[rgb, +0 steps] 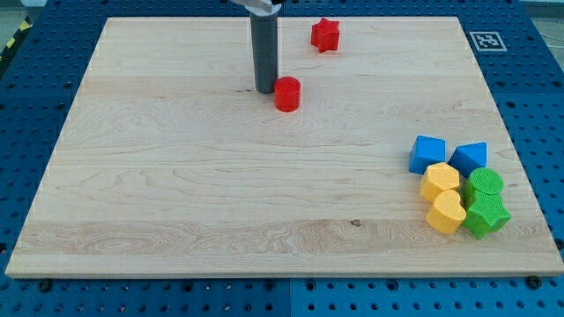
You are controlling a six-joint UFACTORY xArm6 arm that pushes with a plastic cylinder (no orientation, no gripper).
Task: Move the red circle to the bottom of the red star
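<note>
1. Nearest the camera, at the view's lower right, sits a tight cluster of six blocks on the wooden board [176, 202].
2. Lowest in that cluster are a yellow heart [445, 212] and, touching it on the view's right, a green star [486, 215].
3. Just above them sit a yellow block [440, 181], rounded and many-sided, and a green round block [485, 184], side by side.
4. Topping the cluster are a blue cube [427, 154] and a second blue block [470, 158], whose shape I cannot make out for sure.
5. Well apart from all that, toward the view's top, the red circle [287, 93] stands alone on bare wood.
6. Its target, the red star [325, 34], lies near the board's top edge, up and to the view's right of the circle, with a clear gap between the two.
7. The dark rod comes down from the view's top, and my tip [266, 90] rests on the board just beside the red circle, on its left in the view, touching it or very nearly.
8. That rod has no jaws to open or close and holds nothing; it only stands against the circle's side.
9. A blue perforated table [529, 88] surrounds the board and carries a small black-and-white marker [486, 40] just outside the board's top right corner.
</note>
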